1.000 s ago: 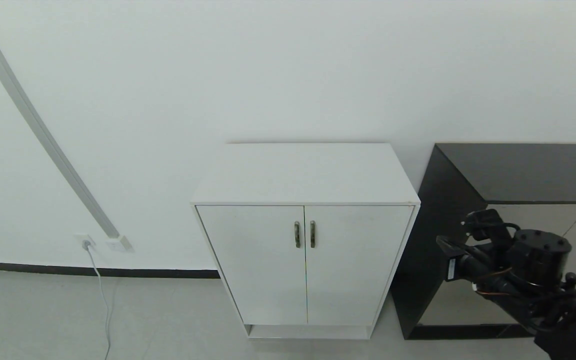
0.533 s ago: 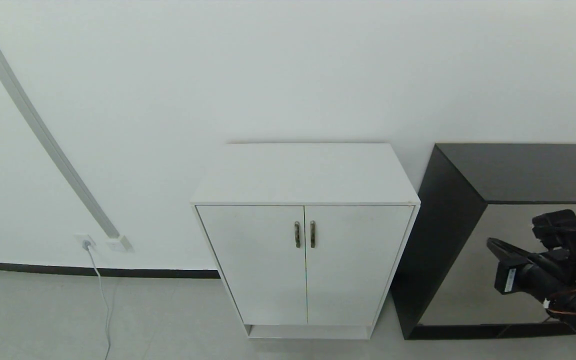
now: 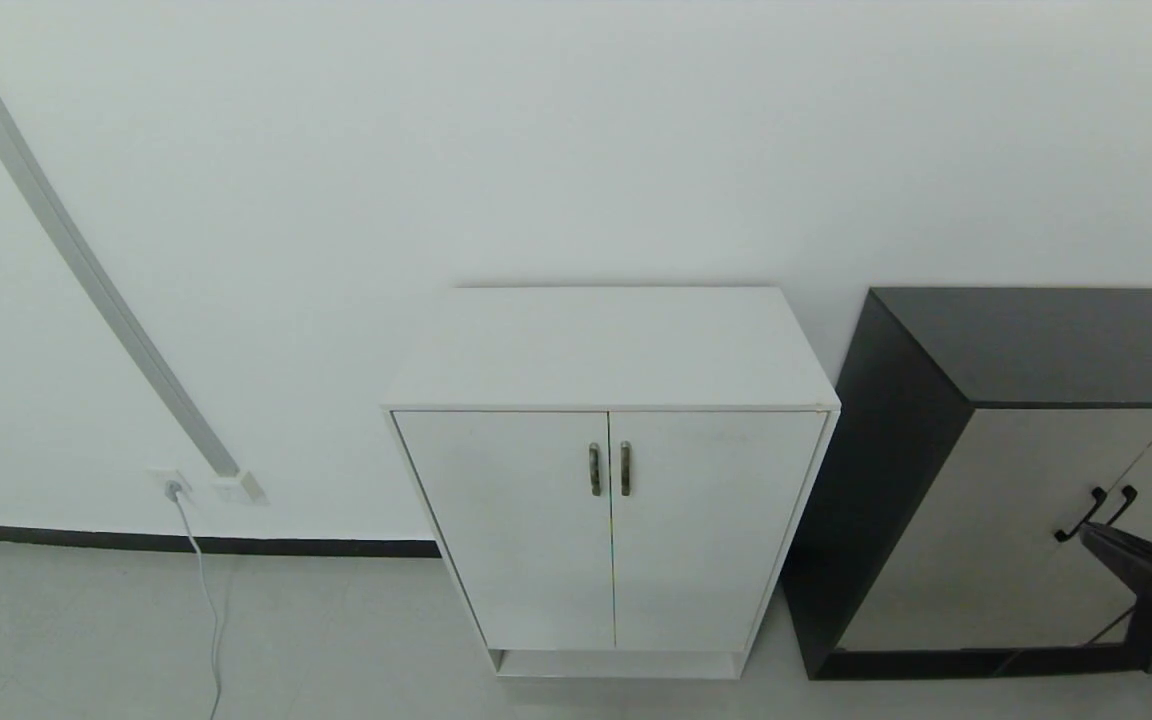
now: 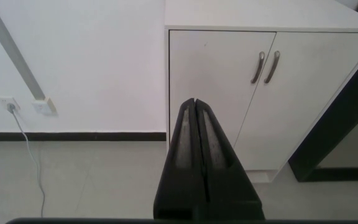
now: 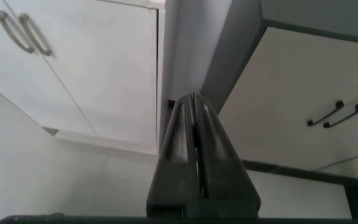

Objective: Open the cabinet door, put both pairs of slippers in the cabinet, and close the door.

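The white cabinet [image 3: 608,350] stands against the wall [image 3: 576,140] at 6 o'clock of the scene, a plain box of smooth matt board. Both doors [image 3: 516,530] are flat, shut and flush. Their two slim curved metal handles [image 3: 594,469] hang upright on either side of the centre seam. Nothing about the cabinet differs from a second ago.

The right gripper [image 3: 1091,533] has withdrawn. It then crossed the front of the black cabinet [image 3: 896,450], which stands at 3 o'clock of the white one. Now only its dark, wedge-shaped tip shows, at 4 o'clock. The glossy grey doors and the black bow handles [image 3: 1096,512] of the black cabinet are uncovered. The gripper's ribbed fingers [image 5: 182,137] are pressed together and hold nothing.

The left gripper [image 4: 195,104], clenched likewise and empty, points toward the left door.

At 8 o'clock a wall socket [image 3: 169,484] feeds a pale cable [image 3: 204,590] that trails onto the grey tiled floor [image 3: 336,640]. A slanted grey conduit [image 3: 76,250] runs up the wall.
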Available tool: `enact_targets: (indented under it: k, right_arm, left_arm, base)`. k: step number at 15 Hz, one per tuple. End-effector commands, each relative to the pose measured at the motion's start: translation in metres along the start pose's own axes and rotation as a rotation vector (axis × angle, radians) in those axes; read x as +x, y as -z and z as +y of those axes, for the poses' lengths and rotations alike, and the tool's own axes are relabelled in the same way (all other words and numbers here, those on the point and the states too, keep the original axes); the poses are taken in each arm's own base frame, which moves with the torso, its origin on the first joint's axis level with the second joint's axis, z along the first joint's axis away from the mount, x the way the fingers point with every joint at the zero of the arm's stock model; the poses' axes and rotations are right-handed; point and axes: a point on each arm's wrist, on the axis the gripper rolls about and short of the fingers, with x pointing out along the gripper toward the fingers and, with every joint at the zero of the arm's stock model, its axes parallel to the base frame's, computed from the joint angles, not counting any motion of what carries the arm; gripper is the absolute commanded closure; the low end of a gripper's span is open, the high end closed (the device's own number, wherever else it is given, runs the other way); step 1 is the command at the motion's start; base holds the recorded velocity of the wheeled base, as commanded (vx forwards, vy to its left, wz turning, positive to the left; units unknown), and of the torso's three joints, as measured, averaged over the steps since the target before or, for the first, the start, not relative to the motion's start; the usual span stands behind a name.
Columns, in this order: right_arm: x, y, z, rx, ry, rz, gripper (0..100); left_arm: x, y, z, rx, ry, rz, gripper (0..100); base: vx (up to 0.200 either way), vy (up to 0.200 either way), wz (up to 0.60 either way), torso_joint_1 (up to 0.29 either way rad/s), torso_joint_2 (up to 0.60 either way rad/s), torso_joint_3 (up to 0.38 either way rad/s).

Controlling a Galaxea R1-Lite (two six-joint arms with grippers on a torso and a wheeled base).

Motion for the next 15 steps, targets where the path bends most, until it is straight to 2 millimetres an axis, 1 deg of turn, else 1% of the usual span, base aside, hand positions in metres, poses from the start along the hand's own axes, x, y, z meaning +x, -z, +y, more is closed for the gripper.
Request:
enact_targets:
  k: [1,4,5,7,9,11,12,14,15]
  right_arm:
    - [-0.036,-0.01,-0.004,0.01,-0.006,-0.097,100]
    - [-0.056,-0.004,-0.006,0.017,-0.009,-0.093,100]
    - [-0.06,-0.002,-0.006,0.017,-0.009,-0.09,100]
    - [-0.078,0.008,-0.007,0.017,-0.01,-0.075,100]
    - [-0.091,0.011,-0.008,0.029,-0.004,-0.102,100]
    - [-0.1,0.015,-0.009,0.033,0.008,-0.116,100]
    - [-0.102,0.019,-0.01,0.035,0.053,-0.09,100]
    - [-0.103,0.022,-0.014,0.05,0.224,-0.044,100]
    - [-0.106,0.024,-0.014,0.067,0.25,-0.061,100]
  left_arm:
    - [0.0,0.0,0.0,-0.001,0.0,0.0,100]
    - [0.0,0.0,0.0,-0.001,0.0,0.001,100]
    - [0.0,0.0,0.0,-0.001,0.0,0.0,100]
    - [0.0,0.0,0.0,-0.001,0.0,0.001,100]
    - [0.0,0.0,0.0,-0.001,0.0,0.001,100]
    - [0.0,0.0,0.0,-0.001,-0.001,0.001,100]
    - [0.0,0.0,0.0,-0.001,0.0,0.001,100]
    - [0.0,0.0,0.0,-0.002,-0.003,0.001,100]
    - [0.0,0.0,0.0,-0.002,-0.001,0.0,100]
  base:
    - [0.0,0.0,0.0,0.0,0.0,0.0]
    - [0.0,0.0,0.0,0.0,0.0,0.0]
    - [0.0,0.0,0.0,0.0,0.0,0.0]
    - [0.0,0.0,0.0,0.0,0.0,0.0]
    - [0.0,0.0,0.0,0.0,0.0,0.0]
    - [0.0,0.0,0.0,0.0,0.0,0.0]
    - [0.0,0.0,0.0,0.0,0.0,0.0]
    - [0.0,0.0,0.0,0.0,0.0,0.0]
    - [0.0,0.0,0.0,0.0,0.0,0.0]
